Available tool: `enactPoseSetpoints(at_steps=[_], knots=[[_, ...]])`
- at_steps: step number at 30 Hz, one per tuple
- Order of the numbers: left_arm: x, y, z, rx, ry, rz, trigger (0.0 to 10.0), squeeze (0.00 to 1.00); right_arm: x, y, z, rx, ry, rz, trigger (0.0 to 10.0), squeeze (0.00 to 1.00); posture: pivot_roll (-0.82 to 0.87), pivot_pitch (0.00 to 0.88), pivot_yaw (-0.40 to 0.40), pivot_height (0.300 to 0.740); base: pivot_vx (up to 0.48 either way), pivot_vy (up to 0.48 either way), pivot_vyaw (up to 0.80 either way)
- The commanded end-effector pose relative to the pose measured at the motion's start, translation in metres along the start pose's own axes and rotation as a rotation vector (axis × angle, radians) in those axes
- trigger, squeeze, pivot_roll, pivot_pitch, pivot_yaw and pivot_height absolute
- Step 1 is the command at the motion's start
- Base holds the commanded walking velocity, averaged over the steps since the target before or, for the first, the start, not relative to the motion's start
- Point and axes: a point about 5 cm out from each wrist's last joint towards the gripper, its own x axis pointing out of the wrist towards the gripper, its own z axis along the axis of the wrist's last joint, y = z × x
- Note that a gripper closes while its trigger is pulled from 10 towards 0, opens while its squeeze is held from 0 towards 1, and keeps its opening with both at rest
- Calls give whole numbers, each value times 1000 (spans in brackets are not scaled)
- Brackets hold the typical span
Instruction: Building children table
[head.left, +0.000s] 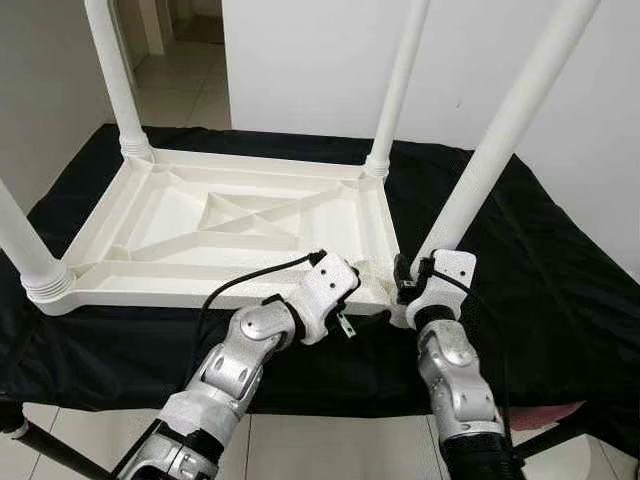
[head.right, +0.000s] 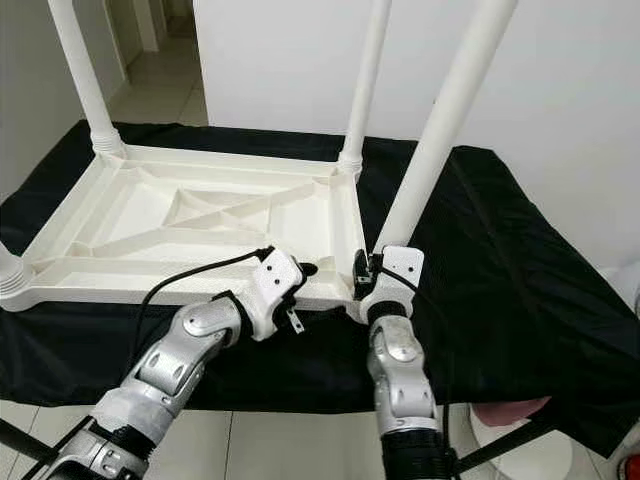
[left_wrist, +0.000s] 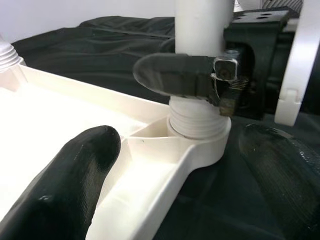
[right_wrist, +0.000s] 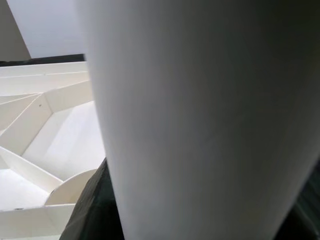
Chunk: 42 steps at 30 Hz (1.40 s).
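Observation:
A white plastic children's table (head.left: 180, 285) lies upside down on a black cloth, with its legs pointing up. My right gripper (head.left: 415, 275) is shut on the base of the near-right leg (head.left: 490, 150), just above its threaded socket (left_wrist: 200, 125). One right finger (left_wrist: 170, 75) wraps across that leg, which looms white and close in the right wrist view (right_wrist: 200, 120). My left gripper (head.left: 368, 285) is open at the same near-right corner. One of its fingers (left_wrist: 65, 190) is over the ribbed underside and the other is outside the rim.
The far-left (head.left: 118, 70), far-right (head.left: 400, 80) and near-left (head.left: 25, 250) legs stand upright in their sockets. The black cloth (head.left: 560, 280) covers the work surface and drops off at its near edge. A white wall stands behind, with a doorway (head.left: 180, 60) at the far left.

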Motion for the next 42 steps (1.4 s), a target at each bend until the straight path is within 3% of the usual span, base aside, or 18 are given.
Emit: enactPoseSetpoints(at_steps=[1,2,4,14,21,22,30,39,40,41,42], knots=[[-1,3,-2,-5,0,112,10000,0,-6,12,-13,53,77,27,10000,0,45,22,-64,740,0,0,0],[-1,3,-2,-6,1,110,10000,0,-6,11,-12,58,73,24,10000,0,45,22,-64,740,0,0,0],[-2,2,-3,-7,1,104,10000,0,-6,10,-11,58,72,15,10000,1000,45,22,-64,740,0,0,0],[-4,-2,-7,-8,32,55,10000,0,-8,-6,-6,39,29,76,10000,1000,49,15,-52,740,0,0,0],[-5,-6,-7,-15,32,26,10000,0,-5,-21,-3,-41,27,165,10000,1000,48,5,-51,740,0,0,0],[-5,-7,-7,-19,34,18,10000,0,-3,-25,-2,-66,30,197,10000,0,48,1,-49,740,0,0,0],[-6,-20,-9,-25,38,-47,10000,0,3,-31,-2,-181,48,432,10000,0,44,0,-48,740,0,0,0],[-5,-28,-10,-17,46,-80,10000,0,12,-32,-11,-268,90,602,10000,0,50,0,-48,740,0,0,0],[-5,-28,-10,-16,46,-79,10000,0,13,-33,-12,-274,103,603,8902,0,50,0,-48,740,0,0,0],[-4,-28,-9,-16,44,-79,10000,0,15,-33,-13,-279,108,610,5686,0,50,0,-48,740,0,0,0],[-4,-28,-9,-16,44,-79,10000,0,15,-33,-13,-279,108,610,5686,0,50,0,-48,740,0,0,0]])
